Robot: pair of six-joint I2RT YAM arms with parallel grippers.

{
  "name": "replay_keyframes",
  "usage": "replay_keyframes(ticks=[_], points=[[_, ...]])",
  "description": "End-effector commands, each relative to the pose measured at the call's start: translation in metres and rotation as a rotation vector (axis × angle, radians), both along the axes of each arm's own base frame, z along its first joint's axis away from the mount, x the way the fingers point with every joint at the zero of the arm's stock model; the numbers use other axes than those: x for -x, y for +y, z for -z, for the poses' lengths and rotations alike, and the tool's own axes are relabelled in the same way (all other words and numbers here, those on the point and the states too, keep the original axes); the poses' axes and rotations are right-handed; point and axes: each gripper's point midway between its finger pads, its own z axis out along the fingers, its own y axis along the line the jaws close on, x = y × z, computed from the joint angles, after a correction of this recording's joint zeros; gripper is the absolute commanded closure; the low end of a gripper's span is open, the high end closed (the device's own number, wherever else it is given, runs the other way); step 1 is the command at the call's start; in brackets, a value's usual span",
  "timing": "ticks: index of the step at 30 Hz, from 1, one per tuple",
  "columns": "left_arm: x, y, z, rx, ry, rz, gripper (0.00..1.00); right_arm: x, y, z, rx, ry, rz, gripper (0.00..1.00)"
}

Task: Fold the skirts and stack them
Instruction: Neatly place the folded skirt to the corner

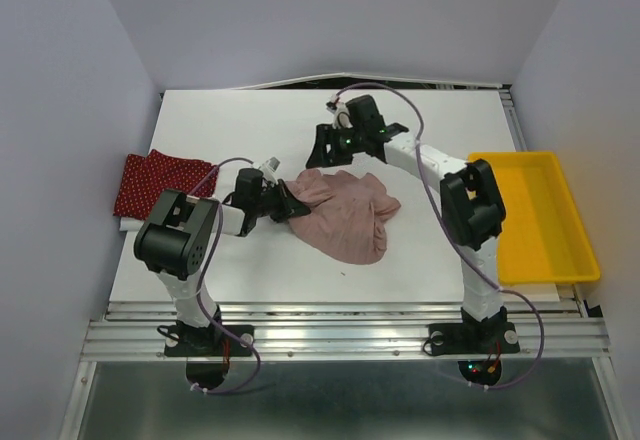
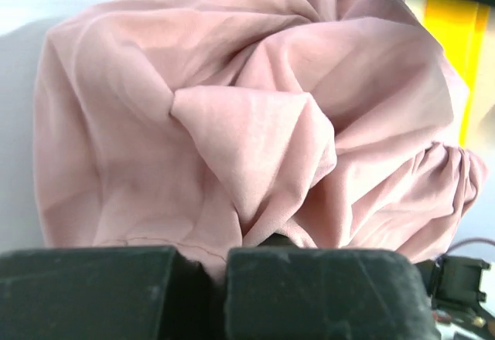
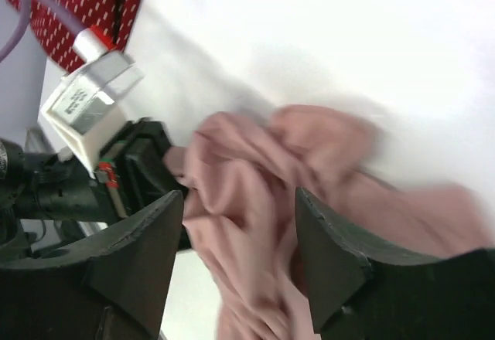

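The dusty pink skirt [image 1: 345, 218] is seen lying crumpled in the middle of the white table [image 1: 260, 120], bunched into loose folds. The dark red polka-dot skirt [image 1: 160, 180] is laid at the left edge of the table, well apart from the pink one, and its near part is hidden behind the left arm. The two skirts are not stacked.

The left gripper [image 1: 292, 200] is placed at the left edge of the pink skirt. In the left wrist view its fingers [image 2: 325, 294] are pressed together, and a fold of the pink cloth is pinched between them. The right gripper [image 3: 236, 255] is held over the far left part of the same skirt. Its jaws are spread wide, and pink cloth is seen below the gap; whether the cloth is touched by them cannot be told. The two grippers are brought near one another over that corner of the skirt.

A yellow tray [image 1: 540, 230] is set at the right edge of the table, apart from both skirts.
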Motion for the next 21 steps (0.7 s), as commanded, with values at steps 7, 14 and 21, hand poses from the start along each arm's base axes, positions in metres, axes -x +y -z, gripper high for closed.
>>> replay_keyframes(ticks=[7,14,21], points=[[-0.017,0.065,-0.026,-0.224,-0.044,-0.135,1.00,-0.047,-0.183,-0.101,0.041,-0.144,0.427,0.00],[-0.016,0.075,-0.042,-0.269,-0.078,-0.164,1.00,0.051,-0.159,-0.033,-0.172,0.235,0.302,0.00],[-0.012,0.075,-0.040,-0.272,-0.062,-0.152,1.00,0.068,-0.135,-0.009,-0.251,0.211,0.280,0.00]])
